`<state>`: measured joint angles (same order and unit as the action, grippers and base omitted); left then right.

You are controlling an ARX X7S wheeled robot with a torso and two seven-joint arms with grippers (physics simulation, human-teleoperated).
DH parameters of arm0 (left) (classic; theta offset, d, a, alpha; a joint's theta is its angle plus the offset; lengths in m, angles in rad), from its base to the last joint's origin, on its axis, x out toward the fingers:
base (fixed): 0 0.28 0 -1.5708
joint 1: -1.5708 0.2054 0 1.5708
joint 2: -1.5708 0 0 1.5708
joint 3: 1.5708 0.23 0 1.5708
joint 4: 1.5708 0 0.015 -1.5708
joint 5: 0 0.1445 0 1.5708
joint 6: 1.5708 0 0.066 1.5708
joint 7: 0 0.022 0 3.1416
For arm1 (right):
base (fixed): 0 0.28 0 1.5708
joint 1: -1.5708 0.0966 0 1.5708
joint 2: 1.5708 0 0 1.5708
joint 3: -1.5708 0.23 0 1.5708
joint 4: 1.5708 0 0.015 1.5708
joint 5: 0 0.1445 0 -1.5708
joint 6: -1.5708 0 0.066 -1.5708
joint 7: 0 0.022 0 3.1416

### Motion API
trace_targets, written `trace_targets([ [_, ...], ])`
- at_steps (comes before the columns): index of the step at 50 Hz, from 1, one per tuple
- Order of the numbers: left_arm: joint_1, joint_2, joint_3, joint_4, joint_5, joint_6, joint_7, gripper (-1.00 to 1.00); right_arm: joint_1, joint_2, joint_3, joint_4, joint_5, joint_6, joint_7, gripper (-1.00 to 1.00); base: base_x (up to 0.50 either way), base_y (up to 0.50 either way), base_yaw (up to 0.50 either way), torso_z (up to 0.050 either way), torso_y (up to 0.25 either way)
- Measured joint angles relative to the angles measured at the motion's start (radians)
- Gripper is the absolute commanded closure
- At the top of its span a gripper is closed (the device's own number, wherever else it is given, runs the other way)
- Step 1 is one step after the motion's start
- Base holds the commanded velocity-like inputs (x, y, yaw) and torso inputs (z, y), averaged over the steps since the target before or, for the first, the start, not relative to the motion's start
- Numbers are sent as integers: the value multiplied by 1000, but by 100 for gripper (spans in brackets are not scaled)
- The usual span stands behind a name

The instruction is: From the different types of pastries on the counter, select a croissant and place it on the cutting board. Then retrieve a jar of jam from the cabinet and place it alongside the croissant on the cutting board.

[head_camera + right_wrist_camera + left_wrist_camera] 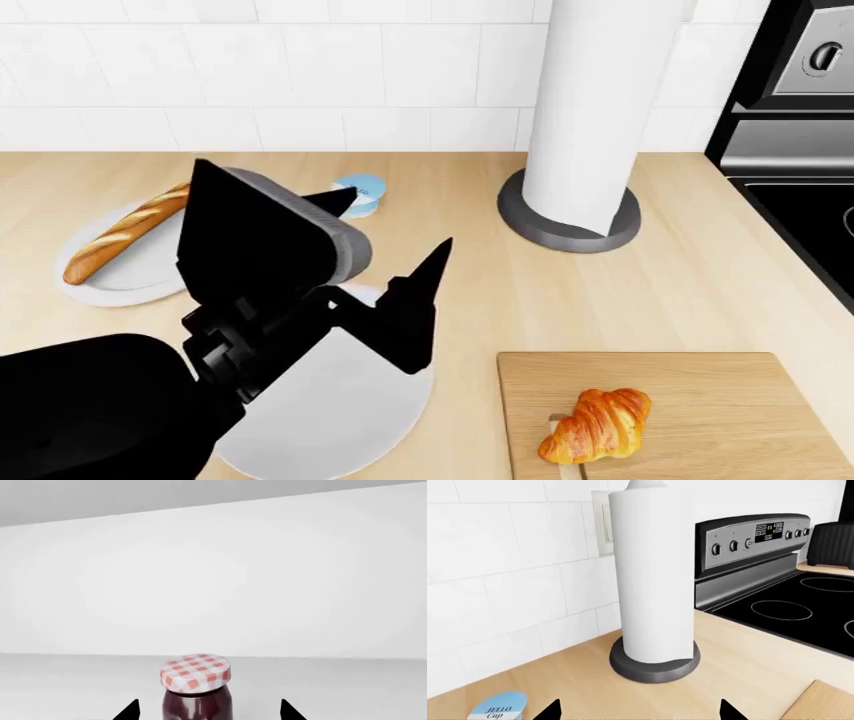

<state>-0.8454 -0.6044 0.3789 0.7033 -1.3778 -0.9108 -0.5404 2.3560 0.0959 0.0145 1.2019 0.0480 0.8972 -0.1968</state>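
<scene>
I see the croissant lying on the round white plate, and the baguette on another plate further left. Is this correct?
Not quite. The head view shows the croissant lying on the cutting board, over its handle slot, not on a round white plate. The rest is right: the baguette lies on a plate further left on the counter.
</scene>
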Motion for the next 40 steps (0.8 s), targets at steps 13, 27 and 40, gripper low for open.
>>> trace_targets([
  [13,16,-8,3,-2,16,10,16,-100,-8,-17,31,76,-7,-34,10,-100,0,0,0,0,0],
  [27,44,-19,7,-5,47,28,45,-100,-10,-31,24,75,-51,-37,4,-100,0,0,0,0,0],
  [40,64,-33,4,-1,55,41,55,-100,-14,-37,10,74,-55,-46,2,100,1,0,0,0,-3],
])
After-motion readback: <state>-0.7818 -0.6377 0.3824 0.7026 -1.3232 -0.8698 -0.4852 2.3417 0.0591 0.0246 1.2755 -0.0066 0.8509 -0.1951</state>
